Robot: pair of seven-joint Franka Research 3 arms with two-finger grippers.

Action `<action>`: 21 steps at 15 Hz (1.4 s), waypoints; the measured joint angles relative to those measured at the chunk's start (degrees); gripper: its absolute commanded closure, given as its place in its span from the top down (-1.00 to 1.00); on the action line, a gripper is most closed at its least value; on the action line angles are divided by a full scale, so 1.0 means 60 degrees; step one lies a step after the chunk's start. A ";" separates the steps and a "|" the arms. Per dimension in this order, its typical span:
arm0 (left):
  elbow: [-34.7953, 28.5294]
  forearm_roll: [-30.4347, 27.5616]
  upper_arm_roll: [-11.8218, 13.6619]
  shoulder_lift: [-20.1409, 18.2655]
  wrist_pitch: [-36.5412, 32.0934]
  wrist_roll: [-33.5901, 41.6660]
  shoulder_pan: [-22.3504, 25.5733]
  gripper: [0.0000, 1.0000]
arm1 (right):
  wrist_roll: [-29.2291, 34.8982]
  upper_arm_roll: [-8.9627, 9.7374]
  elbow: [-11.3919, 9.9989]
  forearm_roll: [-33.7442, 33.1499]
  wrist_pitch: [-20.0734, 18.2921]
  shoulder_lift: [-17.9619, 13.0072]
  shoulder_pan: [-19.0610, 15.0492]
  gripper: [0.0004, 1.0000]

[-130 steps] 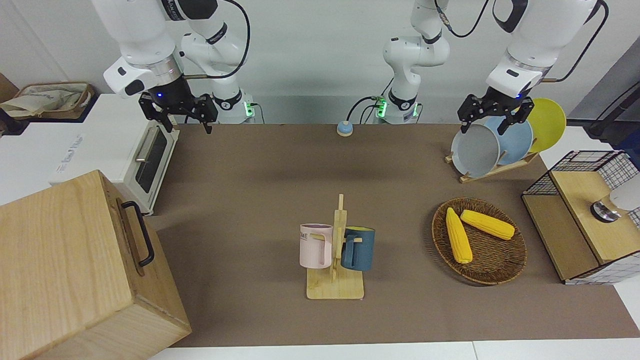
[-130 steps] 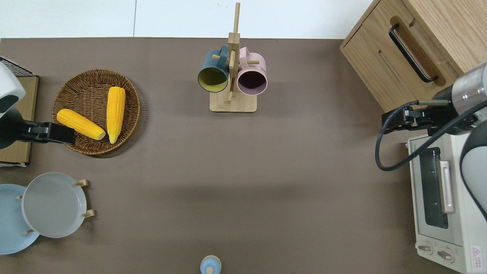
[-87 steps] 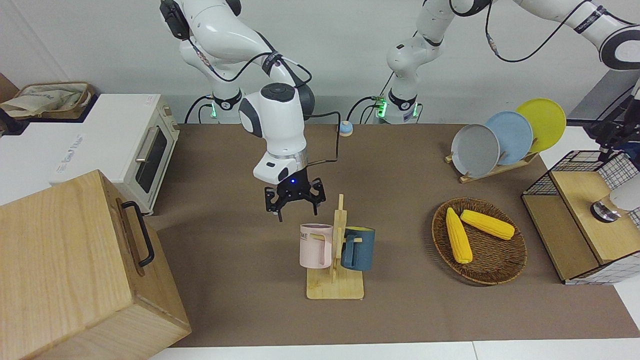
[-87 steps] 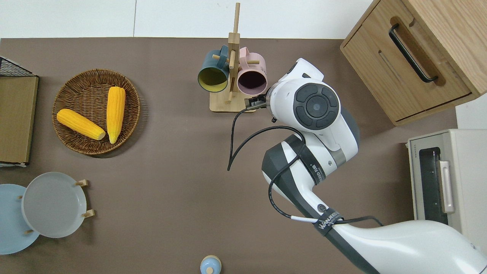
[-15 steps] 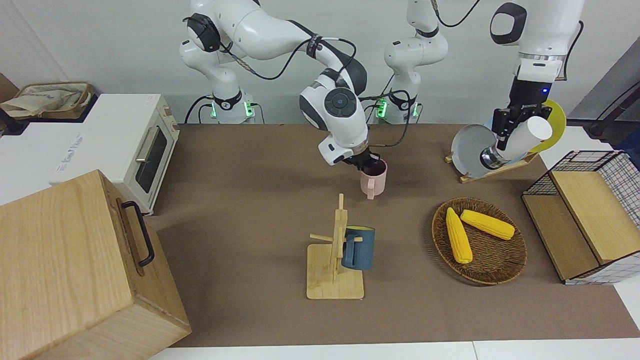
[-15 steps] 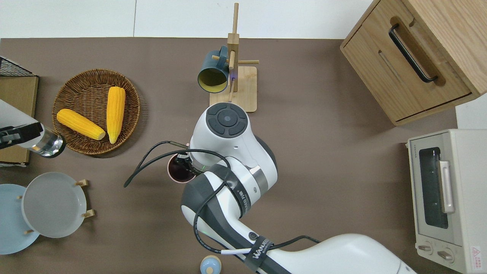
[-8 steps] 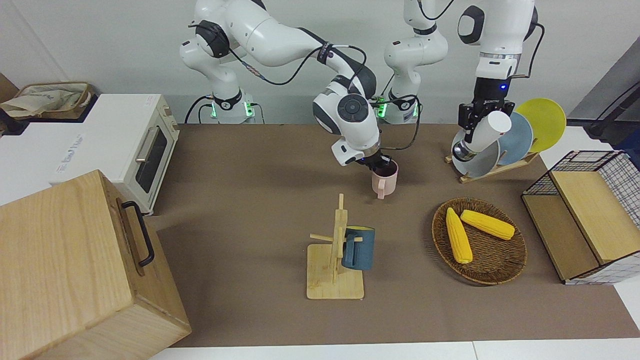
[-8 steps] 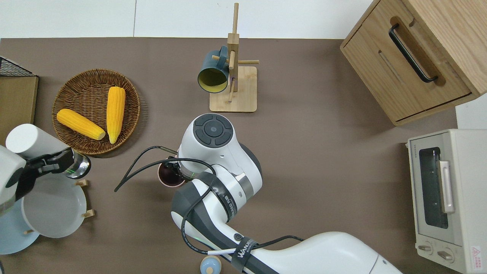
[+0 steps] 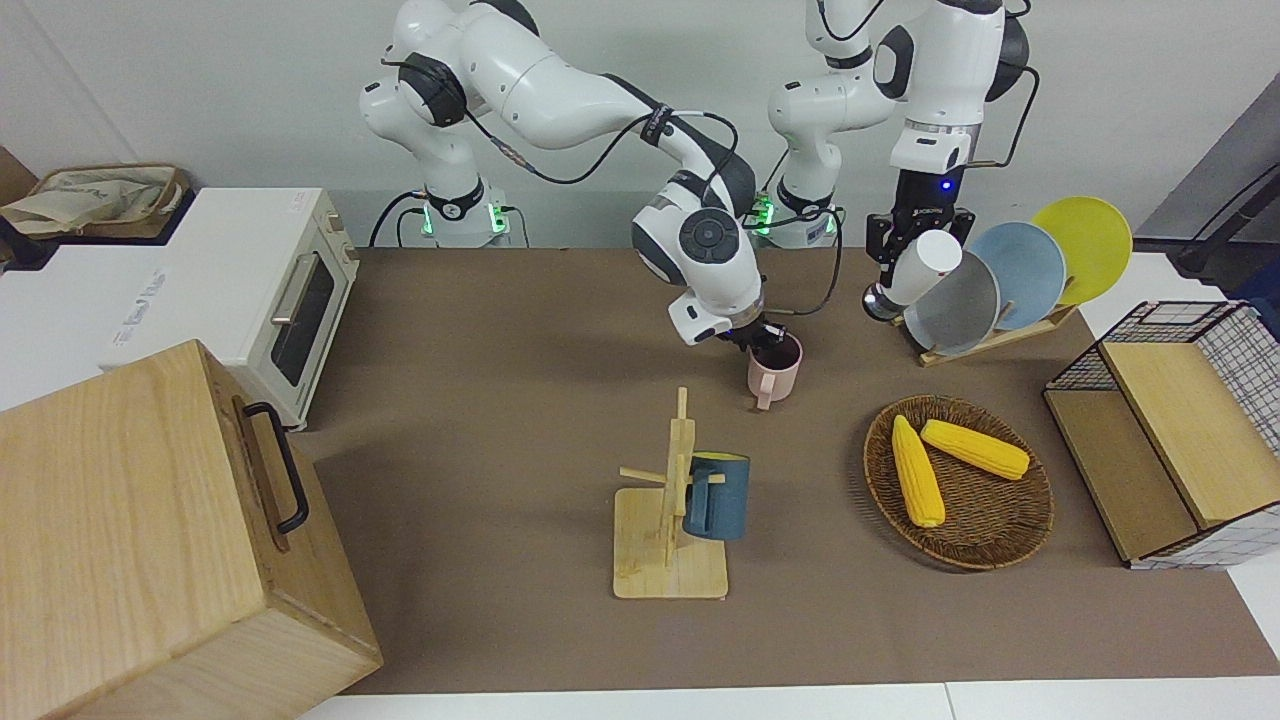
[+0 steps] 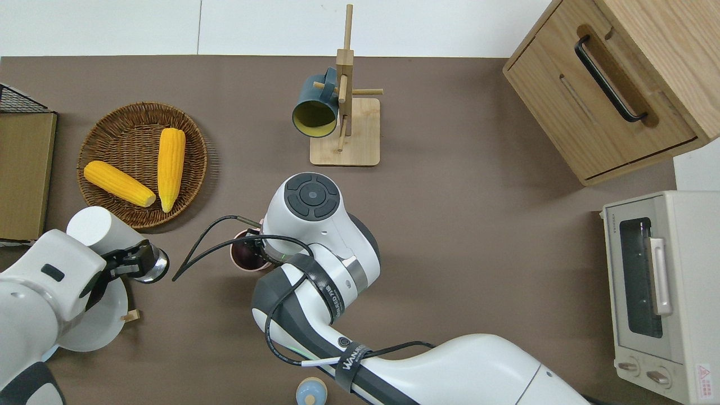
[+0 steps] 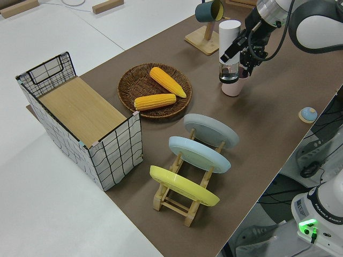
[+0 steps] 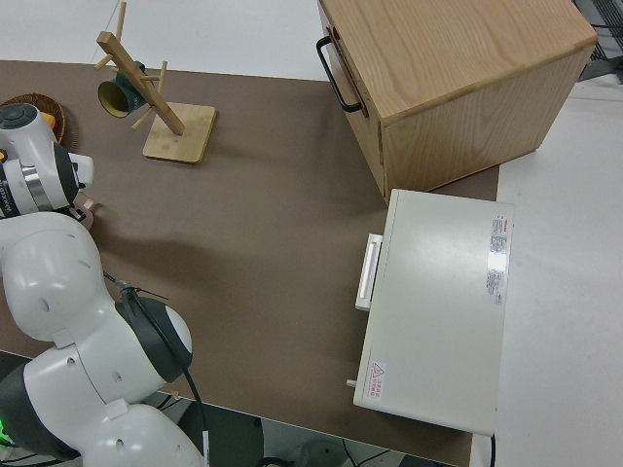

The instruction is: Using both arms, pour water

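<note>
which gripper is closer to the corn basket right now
Left. The left gripper, holding the white bottle, is just past the rim of the basket on the robots' side. The right gripper, holding the pink mug, is farther off toward mid-table.

Corn cobs point(image 9: 918, 470) in wicker basket point(image 9: 1000, 535); blue mug point(image 9: 717, 497) on rack point(image 9: 672, 560).
</note>
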 measured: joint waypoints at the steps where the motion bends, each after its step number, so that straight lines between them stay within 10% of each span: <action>1: -0.0051 -0.0011 0.0003 -0.0060 0.0001 -0.0014 -0.0030 -0.88 | 0.0000 -0.0005 0.0000 -0.0018 0.0045 0.0010 0.0002 0.98; 9: -0.0253 -0.0080 0.0002 -0.0158 0.0003 -0.0019 -0.0087 -0.87 | 0.0011 -0.0050 0.0526 -0.0020 -0.0067 -0.0401 -0.0265 0.98; 14: -0.0371 -0.0414 0.0006 -0.0159 0.0001 -0.0019 -0.0561 -0.87 | -0.0454 -0.0060 0.0660 -0.0092 -0.2401 -0.2025 -0.1325 0.98; 21: -0.0762 -0.0910 -0.0018 -0.0397 -0.0004 -0.0403 -0.1737 -0.87 | -0.4046 -0.0131 0.0527 -0.0925 -0.5366 -0.3876 -0.3782 0.98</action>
